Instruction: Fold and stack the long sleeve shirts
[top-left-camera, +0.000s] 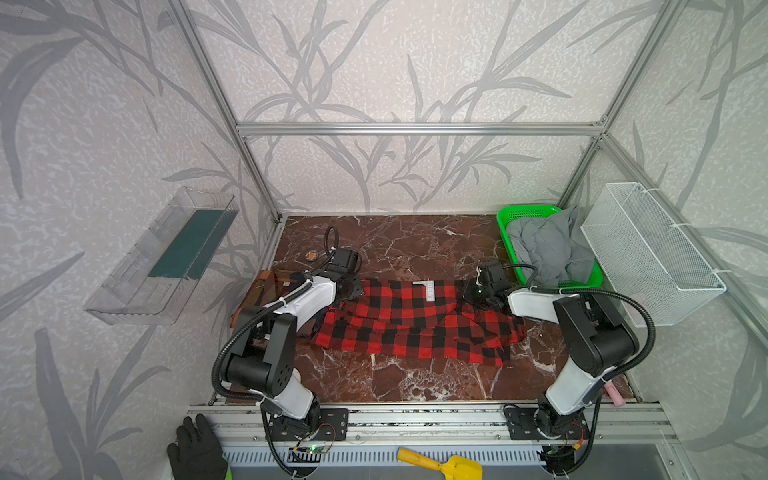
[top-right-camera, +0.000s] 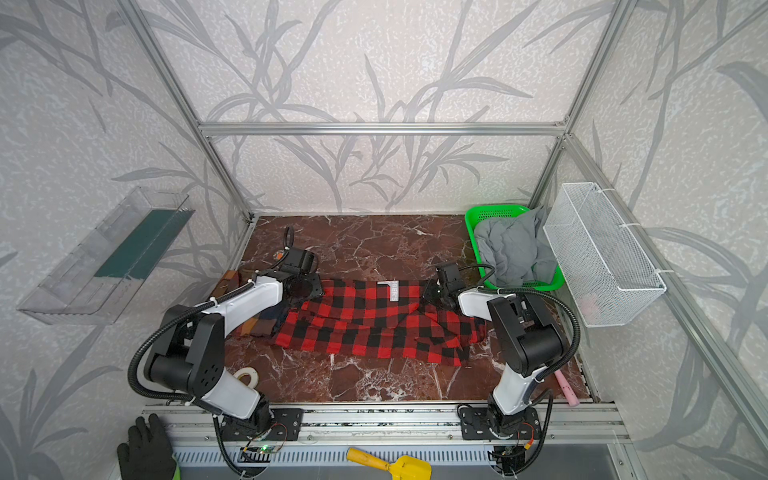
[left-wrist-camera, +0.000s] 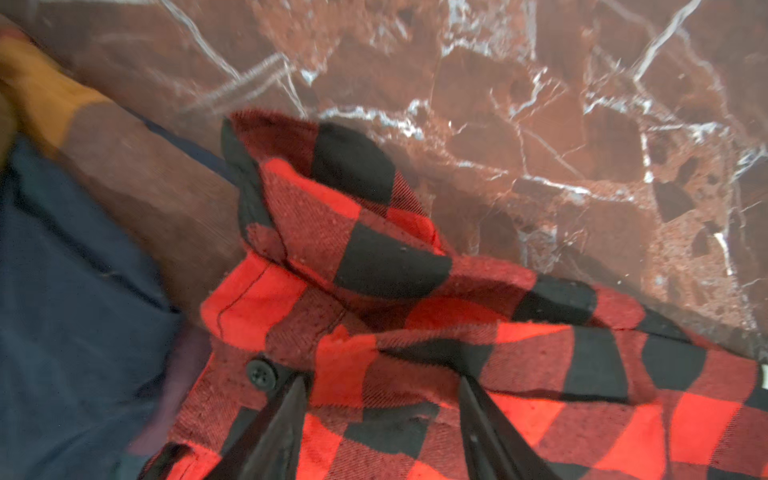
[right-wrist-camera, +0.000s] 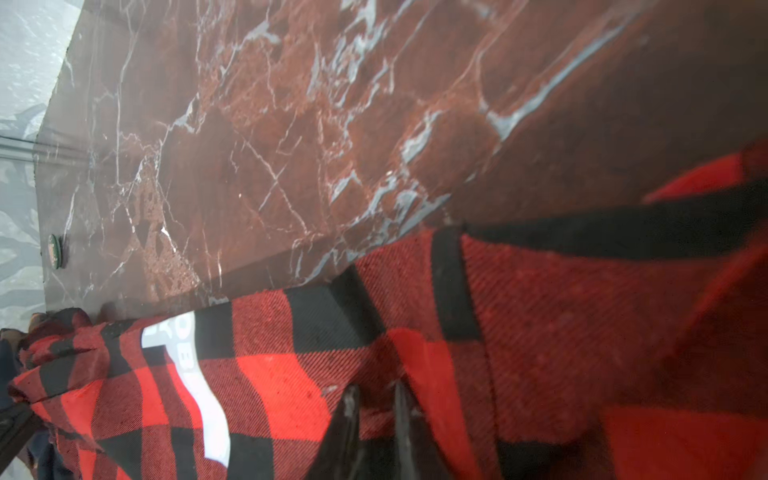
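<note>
Gaping left tool (left-wrist-camera: 384, 380) — above red-and-black shirt (top-left-camera: 399, 328) | right tool (right-wrist-camera: 375, 388) — pinched onto its opposite end

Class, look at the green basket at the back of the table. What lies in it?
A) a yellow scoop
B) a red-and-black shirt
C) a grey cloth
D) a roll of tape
C: in both top views the green basket holds a crumpled grey cloth that spills over its rim.
</note>
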